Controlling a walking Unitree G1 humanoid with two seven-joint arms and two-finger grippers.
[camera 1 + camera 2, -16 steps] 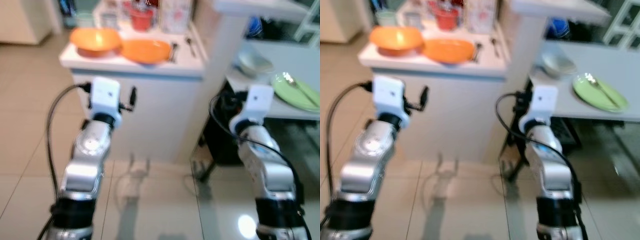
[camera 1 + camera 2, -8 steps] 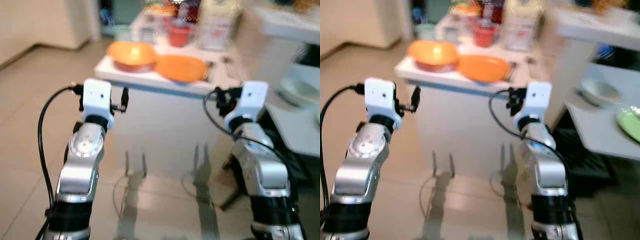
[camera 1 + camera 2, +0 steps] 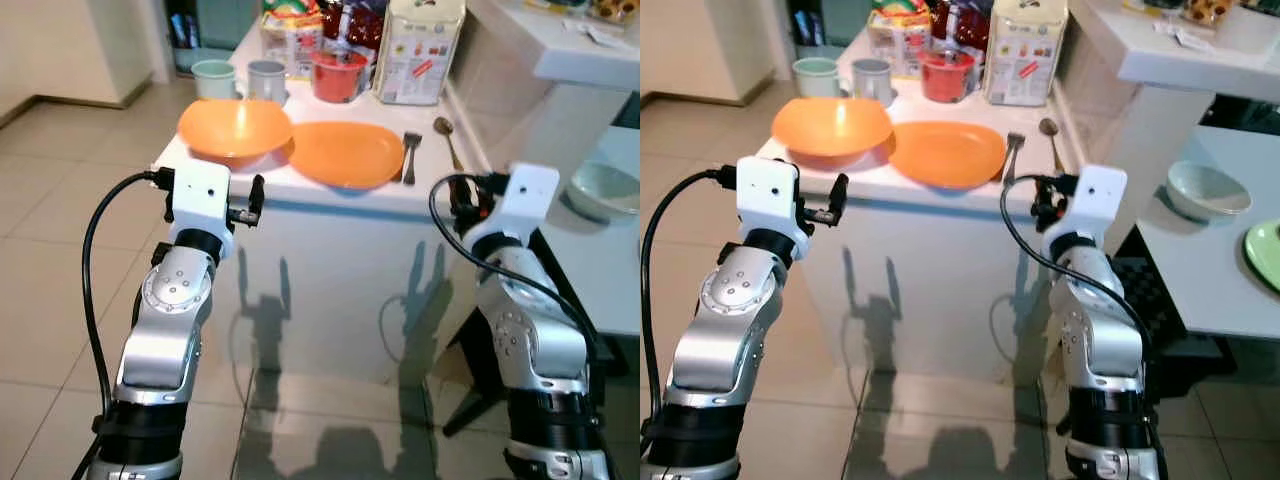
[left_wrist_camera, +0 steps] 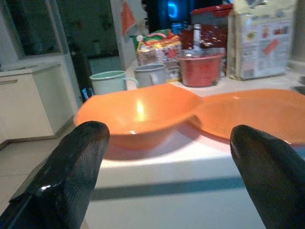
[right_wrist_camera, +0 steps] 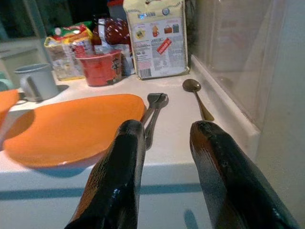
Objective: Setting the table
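Observation:
An orange bowl (image 3: 235,128) and an orange plate (image 3: 345,153) sit side by side on a white counter (image 3: 300,195). A fork (image 3: 410,155) and a spoon (image 3: 446,140) lie just right of the plate. My left gripper (image 4: 167,131) is open, fingers wide apart, held level with the counter's front edge and facing the bowl. My right gripper (image 5: 167,128) is open with a narrower gap. It is held at the counter's right front corner, pointing at the fork (image 5: 153,112) and spoon (image 5: 196,95). Neither gripper holds or touches anything.
Behind the dishes stand two mugs (image 3: 240,80), a red tub (image 3: 338,75), a carton (image 3: 418,50) and snack bags. A wall column (image 3: 530,110) rises to the right of the counter. A grey table on the right carries a white bowl (image 3: 605,190) and a green plate (image 3: 1268,250). Tiled floor lies below.
The camera has swung left and come closer, so the counter now sits centred and sharp. Both arms stay raised and now reach the counter's front edge.

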